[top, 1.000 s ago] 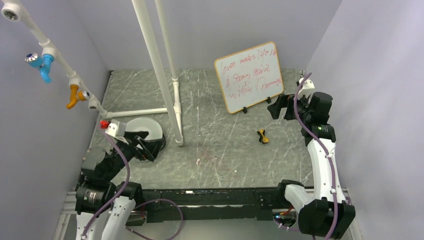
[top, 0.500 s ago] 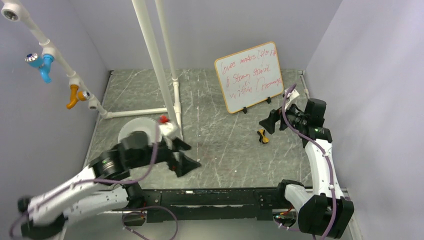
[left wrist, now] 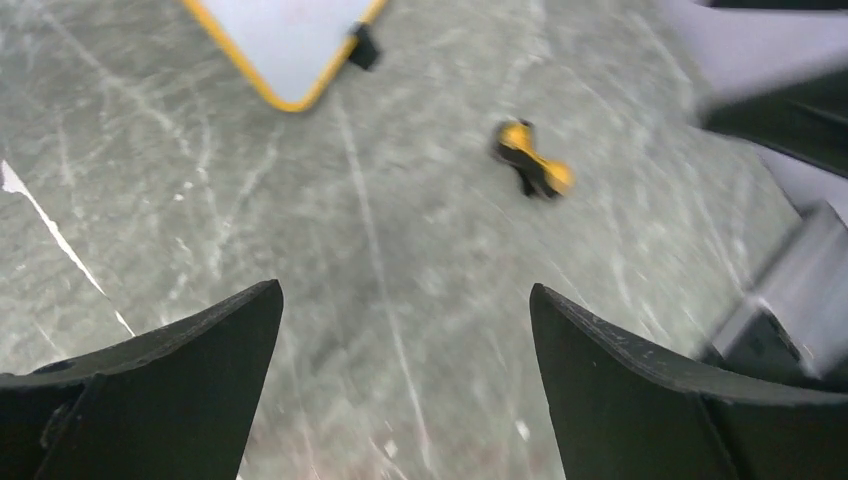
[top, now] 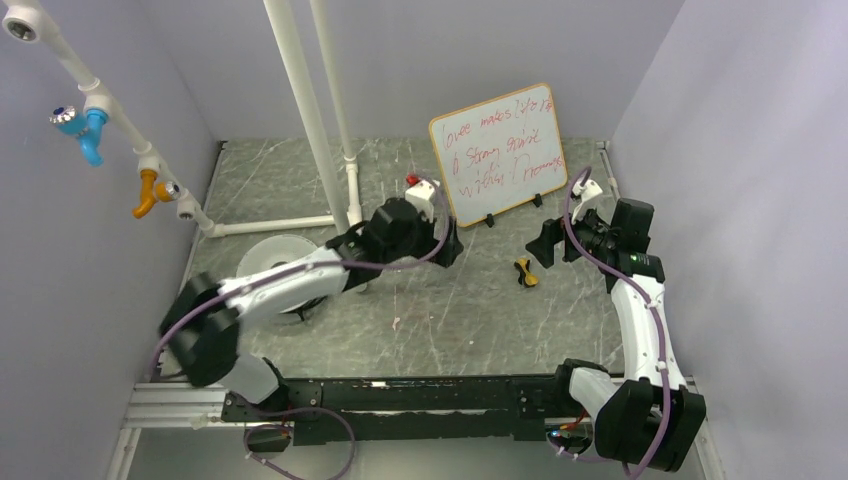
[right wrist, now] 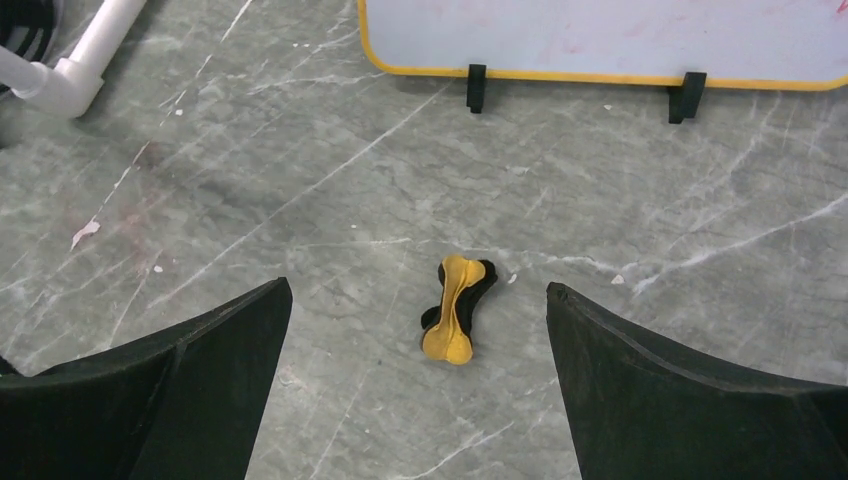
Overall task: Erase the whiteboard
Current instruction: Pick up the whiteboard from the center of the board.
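Grey marbled bench [top: 450,310] carries the whiteboard [right wrist: 600,30], propped on black feet [right wrist: 477,88] just beyond the right tool [right wrist: 417,288], which hangs spread wide over a yellow-and-black bone-shaped piece [right wrist: 455,312], presumably the wiper; the left tool [left wrist: 405,295], likewise apart and empty, faces the board's corner.

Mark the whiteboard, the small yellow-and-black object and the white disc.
whiteboard [top: 498,155], top view, middle of written face
yellow-and-black object [right wrist: 452,312], right wrist view, yellow body
white disc [top: 262,252], top view, uncovered left part

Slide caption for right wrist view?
Open right gripper above a small yellow-and-black object lying in front of the whiteboard.
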Robot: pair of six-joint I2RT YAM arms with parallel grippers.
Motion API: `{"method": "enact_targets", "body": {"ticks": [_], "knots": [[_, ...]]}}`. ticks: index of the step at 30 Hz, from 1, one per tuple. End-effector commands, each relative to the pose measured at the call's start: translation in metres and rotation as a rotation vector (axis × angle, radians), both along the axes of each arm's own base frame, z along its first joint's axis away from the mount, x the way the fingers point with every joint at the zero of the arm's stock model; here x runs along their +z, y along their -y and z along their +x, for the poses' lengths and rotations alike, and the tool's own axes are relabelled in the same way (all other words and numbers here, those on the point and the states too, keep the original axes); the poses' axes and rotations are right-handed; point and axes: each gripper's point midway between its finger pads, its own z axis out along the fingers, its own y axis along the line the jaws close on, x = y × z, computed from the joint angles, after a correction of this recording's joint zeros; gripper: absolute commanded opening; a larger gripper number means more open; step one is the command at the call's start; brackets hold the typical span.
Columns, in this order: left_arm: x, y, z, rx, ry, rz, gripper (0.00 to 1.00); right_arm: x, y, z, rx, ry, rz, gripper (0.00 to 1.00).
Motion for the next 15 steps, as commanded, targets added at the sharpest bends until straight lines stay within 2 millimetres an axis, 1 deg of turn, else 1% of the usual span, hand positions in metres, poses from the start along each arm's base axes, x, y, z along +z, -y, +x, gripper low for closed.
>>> {"method": "enact_targets", "body": {"ticks": [1,2,3,5,7,9,12,14,15], "knots": [[-0.008,0.037,0.062,0.026,-0.096,-0.167,0.95,0.021,0.006,0.013,-0.028,0.063,-0.003,1.0],[-0.019,0.045,0.074,0.02,-0.126,-0.165,0.92,0.021,0.004,0.013,-0.023,0.06,0.003,1.0],[-0.026,0.052,0.085,0.012,-0.151,-0.177,0.94,0.02,0.003,0.013,-0.017,0.059,0.01,1.0],[-0.043,0.058,0.109,0.038,-0.182,-0.189,0.94,0.02,0.0,0.012,-0.005,0.055,0.021,1.0],[-0.059,0.055,0.133,0.082,-0.182,-0.204,0.94,0.02,-0.002,0.011,0.004,0.052,0.03,1.0],[-0.066,0.051,0.153,0.106,-0.163,-0.254,0.93,0.021,-0.003,0.011,0.01,0.052,0.034,1.0],[-0.076,0.049,0.177,0.125,-0.142,-0.306,0.93,0.022,-0.004,0.011,0.016,0.046,0.039,1.0],[-0.087,0.05,0.19,0.127,-0.132,-0.312,0.91,0.022,-0.004,0.011,0.019,0.045,0.041,1.0],[-0.088,0.052,0.195,0.128,-0.119,-0.313,0.91,0.022,-0.004,0.011,0.02,0.044,0.041,1.0]]}}
